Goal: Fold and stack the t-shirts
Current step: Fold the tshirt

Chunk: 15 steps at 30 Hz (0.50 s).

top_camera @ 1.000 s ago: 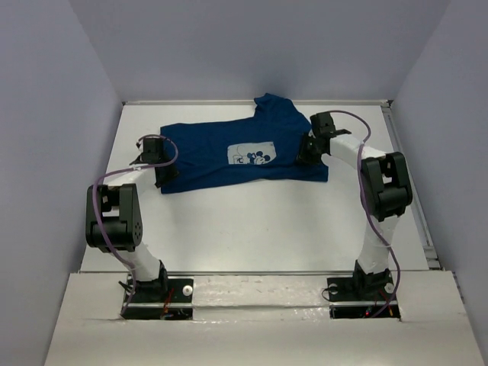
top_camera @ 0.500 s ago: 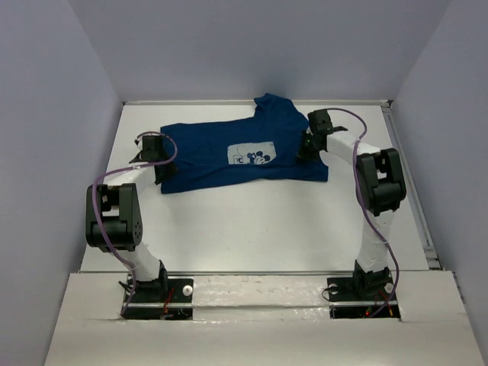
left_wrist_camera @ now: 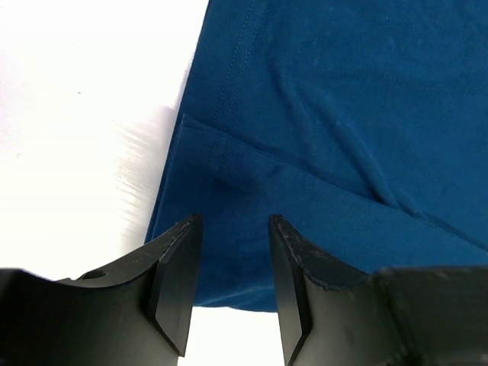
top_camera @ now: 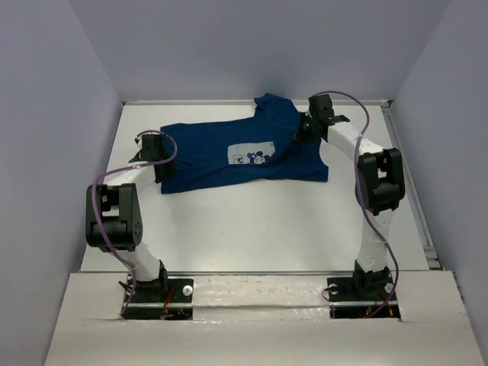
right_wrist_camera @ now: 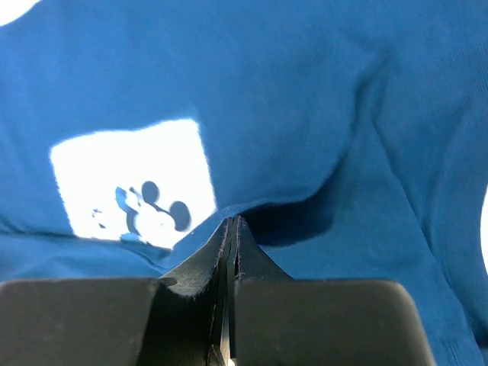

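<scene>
The dark blue t-shirt [top_camera: 221, 156] lies spread across the back of the white table, its pale Mickey print [top_camera: 250, 155] facing up. My right gripper [top_camera: 305, 131] is at the shirt's right side, jaws shut, pinching a raised fold of blue cloth [right_wrist_camera: 305, 91] at its tips [right_wrist_camera: 232, 221]; the print [right_wrist_camera: 130, 179] shows just beyond. My left gripper [top_camera: 163, 174] hovers over the shirt's near-left corner. In the left wrist view it stands open [left_wrist_camera: 232, 225], with the hem and a folded layer of the t-shirt [left_wrist_camera: 343, 114] below and nothing gripped.
The white table [top_camera: 252, 221] stretches bare between the shirt and the arm bases. Pale walls close in at left, right and back. A metal rail [top_camera: 415, 198] runs along the table's right edge.
The right gripper has shut on the shirt's cloth and moved toward the back, pulling a fold up. The left gripper and arm have not moved.
</scene>
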Tool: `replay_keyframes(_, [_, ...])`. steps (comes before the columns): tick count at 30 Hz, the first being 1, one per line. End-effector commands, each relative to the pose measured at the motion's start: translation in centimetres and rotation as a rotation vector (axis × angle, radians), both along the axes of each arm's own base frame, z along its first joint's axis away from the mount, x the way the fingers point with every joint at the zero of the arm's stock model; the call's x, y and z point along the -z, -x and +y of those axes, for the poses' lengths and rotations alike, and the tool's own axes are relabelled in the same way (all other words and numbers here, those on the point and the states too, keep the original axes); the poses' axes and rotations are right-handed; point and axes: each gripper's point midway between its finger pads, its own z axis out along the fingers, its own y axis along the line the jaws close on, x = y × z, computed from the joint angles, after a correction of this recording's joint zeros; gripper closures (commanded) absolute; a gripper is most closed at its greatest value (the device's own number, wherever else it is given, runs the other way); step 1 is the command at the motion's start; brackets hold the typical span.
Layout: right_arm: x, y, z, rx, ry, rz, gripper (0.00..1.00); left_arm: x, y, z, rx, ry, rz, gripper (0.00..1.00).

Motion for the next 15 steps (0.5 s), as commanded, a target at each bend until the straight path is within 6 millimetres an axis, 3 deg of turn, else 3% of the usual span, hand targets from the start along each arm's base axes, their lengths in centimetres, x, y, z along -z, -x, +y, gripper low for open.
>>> replay_keyframes(1, [-2.5, -3.4, 2.3, -0.037, -0.067, -0.129, 1.00, -2.7, -1.1, -0.1, 0.000, 0.016, -0.065, 0.60])
replay_keyframes(6, [-2.5, -5.7, 3.2, -0.054, -0.091, -0.181, 1.00, -4.2, -1.0, -0.1, 0.003, 0.011, -0.082, 0.60])
replay_keyframes(7, [-1.7, -6.1, 3.4, -0.058, -0.095, -0.176, 1.00, -4.5, -1.0, -0.1, 0.003, 0.011, -0.085, 0.60])
replay_keyframes(9, [-2.5, -6.9, 4.6, -0.085, -0.117, -0.197, 1.00, -5.3, -0.9, 0.0, 0.001, 0.009, -0.099, 0.60])
replay_keyframes(11, [-1.1, -7.5, 5.1, -0.099, -0.122, -0.179, 1.00, -5.8, -0.7, -0.4, 0.007, 0.008, -0.101, 0.60])
replay_keyframes(12, [-2.1, -8.0, 5.9, -0.110, -0.127, -0.206, 1.00, -6.5, -0.6, -0.3, 0.007, 0.006, -0.113, 0.60])
replay_keyframes(15, [-1.8, -8.6, 6.8, -0.127, -0.134, -0.211, 0.97, -7.8, -0.4, -0.9, 0.018, -0.001, -0.136, 0.60])
